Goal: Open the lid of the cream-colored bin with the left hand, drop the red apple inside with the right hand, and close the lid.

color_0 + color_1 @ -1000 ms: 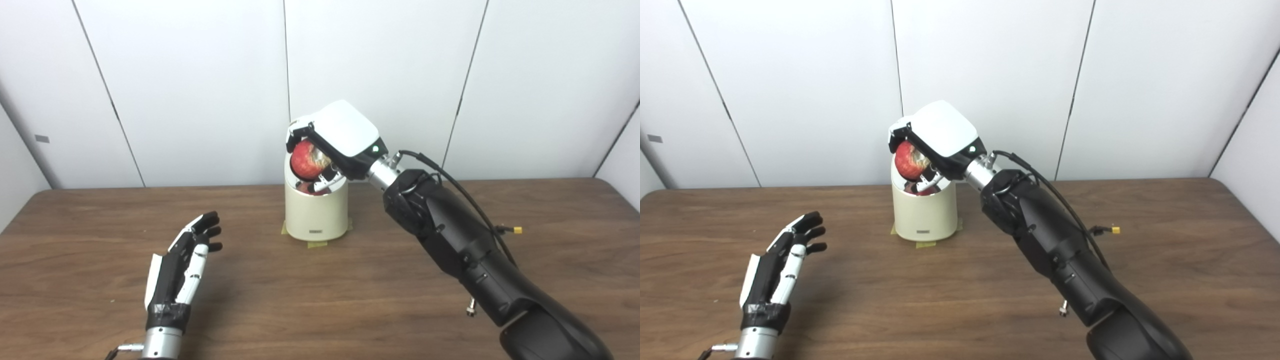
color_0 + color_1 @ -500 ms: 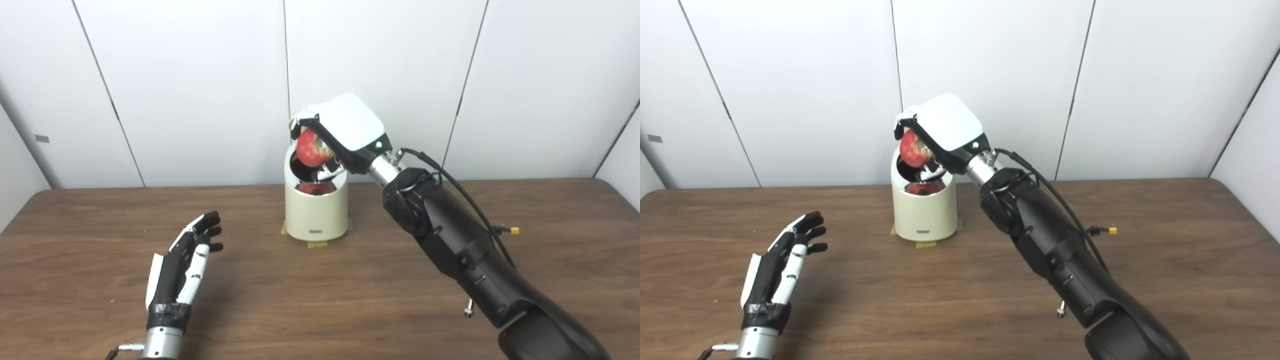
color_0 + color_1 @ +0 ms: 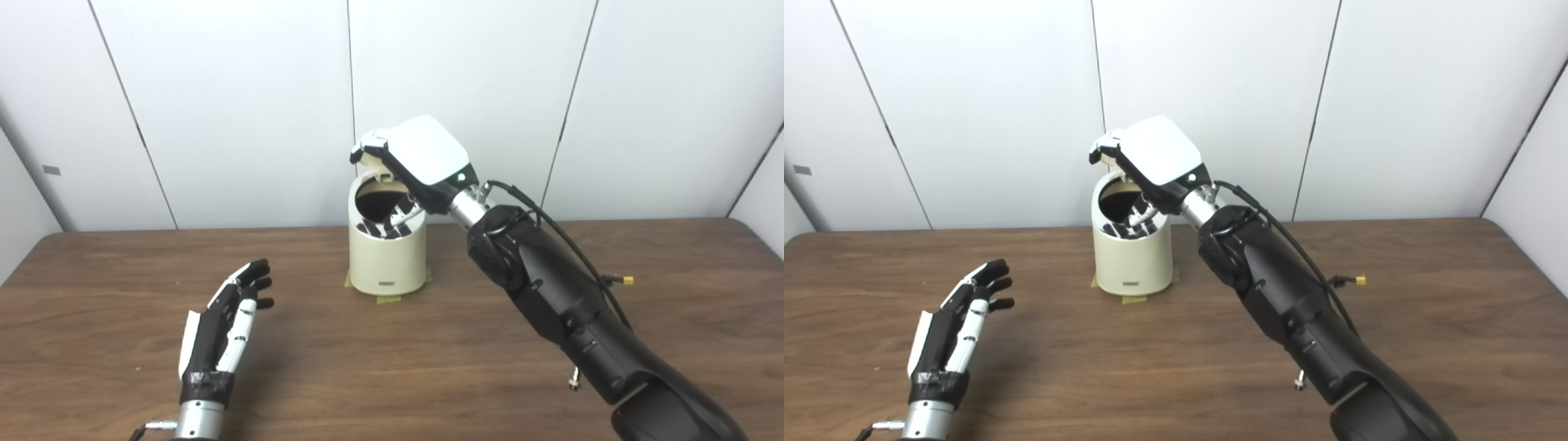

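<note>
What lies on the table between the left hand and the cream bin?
Nothing: bare wood table separates the left hand from the cream bin, clearest in the left eye view.

1. Cream-colored bin [image 3: 387, 260]: a cylindrical container standing upright on the wooden table, near the far edge at centre, with tape visible at its base.
2. Lid [image 3: 375, 176]: raised at the rear of the bin, mostly hidden. The slanted top opening is exposed, showing a dark interior.
3. Red apple: not visible in either view.
</note>
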`<action>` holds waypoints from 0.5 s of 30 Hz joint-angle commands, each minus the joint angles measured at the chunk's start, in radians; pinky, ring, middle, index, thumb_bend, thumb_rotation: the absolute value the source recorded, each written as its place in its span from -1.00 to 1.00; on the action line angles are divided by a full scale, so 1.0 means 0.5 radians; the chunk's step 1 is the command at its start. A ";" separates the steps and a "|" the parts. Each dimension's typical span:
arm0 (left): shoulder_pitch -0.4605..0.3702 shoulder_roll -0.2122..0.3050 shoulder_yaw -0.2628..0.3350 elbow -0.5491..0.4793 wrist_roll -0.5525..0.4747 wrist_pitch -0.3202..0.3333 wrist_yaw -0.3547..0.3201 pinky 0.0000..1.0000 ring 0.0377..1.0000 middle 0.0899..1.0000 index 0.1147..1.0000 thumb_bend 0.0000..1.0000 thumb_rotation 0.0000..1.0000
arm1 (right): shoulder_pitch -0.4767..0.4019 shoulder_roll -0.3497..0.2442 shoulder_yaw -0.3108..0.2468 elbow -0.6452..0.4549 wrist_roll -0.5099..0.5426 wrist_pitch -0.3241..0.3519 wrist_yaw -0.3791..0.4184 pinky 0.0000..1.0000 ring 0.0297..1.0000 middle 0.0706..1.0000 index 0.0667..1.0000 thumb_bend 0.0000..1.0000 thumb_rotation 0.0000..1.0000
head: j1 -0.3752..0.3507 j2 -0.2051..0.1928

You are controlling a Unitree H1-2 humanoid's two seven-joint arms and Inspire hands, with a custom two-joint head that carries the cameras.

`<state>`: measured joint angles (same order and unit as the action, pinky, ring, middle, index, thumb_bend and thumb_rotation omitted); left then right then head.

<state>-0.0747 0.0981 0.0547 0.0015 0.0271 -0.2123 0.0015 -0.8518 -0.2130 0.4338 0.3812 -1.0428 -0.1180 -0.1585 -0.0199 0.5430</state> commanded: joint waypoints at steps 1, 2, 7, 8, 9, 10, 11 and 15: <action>-0.009 -0.017 -0.016 0.009 0.023 -0.050 0.012 0.42 0.62 0.65 0.60 -0.50 0.45 | -0.089 -0.018 -0.027 -0.075 0.000 0.044 -0.044 0.02 0.25 0.40 0.26 1.00 -0.77 | -0.001 0.000; -0.008 -0.018 -0.016 0.005 0.035 -0.037 0.018 0.42 0.62 0.65 0.59 -0.48 0.46 | -0.087 -0.018 -0.028 -0.076 -0.005 0.048 -0.047 0.02 0.25 0.40 0.25 1.00 -0.77 | -0.001 0.000; -0.005 -0.018 -0.014 -0.001 0.020 -0.034 0.013 0.42 0.62 0.65 0.59 -0.47 0.45 | -0.073 -0.023 -0.035 -0.071 0.002 0.015 -0.115 -0.03 0.19 0.33 0.20 0.95 -0.79 | -0.001 0.001; -0.004 -0.018 -0.014 -0.004 0.017 -0.029 0.012 0.42 0.62 0.65 0.59 -0.47 0.45 | -0.064 -0.022 -0.045 -0.062 0.014 -0.029 -0.203 -0.04 0.18 0.32 0.18 0.95 -0.79 | 0.001 0.003; -0.003 -0.017 -0.013 -0.005 0.014 -0.027 0.010 0.41 0.62 0.66 0.59 -0.46 0.45 | -0.055 -0.019 -0.055 -0.057 0.021 -0.059 -0.285 -0.10 0.10 0.23 0.10 0.87 -0.80 | 0.000 0.005; -0.002 -0.016 -0.012 -0.005 0.012 -0.025 0.009 0.41 0.61 0.66 0.59 -0.45 0.45 | -0.050 -0.016 -0.061 -0.053 0.023 -0.077 -0.342 -0.14 0.04 0.14 0.04 0.79 -0.80 | -0.002 0.004; -0.003 -0.014 -0.011 -0.005 0.015 -0.023 0.010 0.41 0.61 0.65 0.59 -0.45 0.44 | -0.025 -0.003 -0.085 -0.064 0.049 -0.102 -0.429 -0.18 -0.02 0.08 -0.01 0.62 -0.78 | -0.003 0.003; -0.004 0.000 -0.010 0.010 0.037 -0.039 0.014 0.42 0.60 0.65 0.59 -0.46 0.45 | 0.117 0.064 -0.197 -0.170 0.170 -0.150 -0.655 -0.41 -0.33 -0.21 -0.12 0.08 -0.73 | -0.003 0.002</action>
<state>-0.0750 0.0988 0.0545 0.0015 0.0285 -0.2104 0.0026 -0.7790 -0.1947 0.3636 0.3386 -0.9964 -0.1724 -0.4202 -0.0199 0.5430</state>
